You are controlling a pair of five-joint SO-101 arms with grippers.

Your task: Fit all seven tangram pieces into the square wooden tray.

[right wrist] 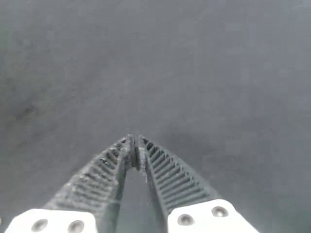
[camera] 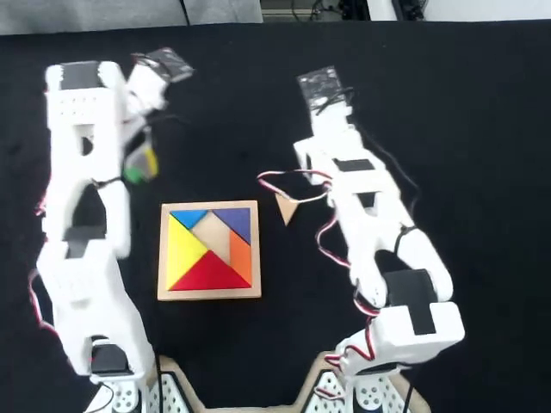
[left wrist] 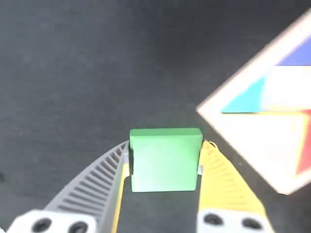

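**Green square [left wrist: 165, 160] gripped, tray [camera: 209, 294] diagonally off it**
The left gripper [left wrist: 165, 144] clamps the one green square by two opposite edges, near the tray's far corner on that arm's side but apart from it. The pale gap [camera: 217, 241] mid-tray lies toward the far side, away from the bases. Five pieces sit in the tray. One tan triangle [camera: 287, 208] lies just beside the tray, nearer the right arm. The right gripper [right wrist: 135, 150] is pressed closed on nothing.
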